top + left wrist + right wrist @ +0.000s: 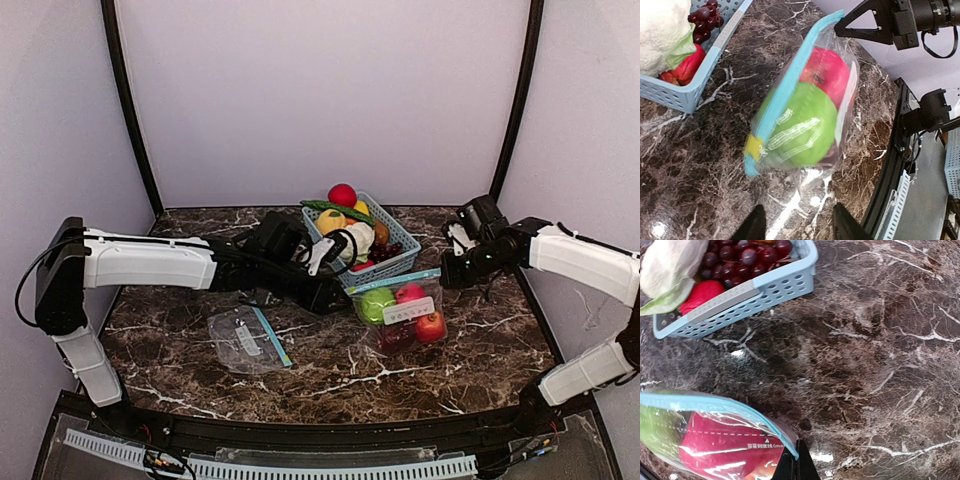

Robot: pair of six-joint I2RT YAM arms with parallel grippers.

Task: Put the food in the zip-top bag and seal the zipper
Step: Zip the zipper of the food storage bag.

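Observation:
The clear zip-top bag (405, 310) with a blue zipper strip (790, 80) stands right of centre. Inside it are a green apple (802, 127) and red apples (827, 72). A yellow slider (754, 146) sits at the strip's near end in the left wrist view. My right gripper (797, 456) is shut on the bag's top corner at the zipper's other end, and it shows as well in the top view (447, 270). My left gripper (799, 209) stands open just short of the bag's slider end, nothing between its fingers. More food (342, 194) lies in the basket.
The light-blue lattice basket (400, 262) stands behind the bag with a white cauliflower (660, 30), grapes (740, 252) and other pieces. A second, flat bag (245, 340) lies left of centre. The table's black front rail (320, 430) runs along the near edge.

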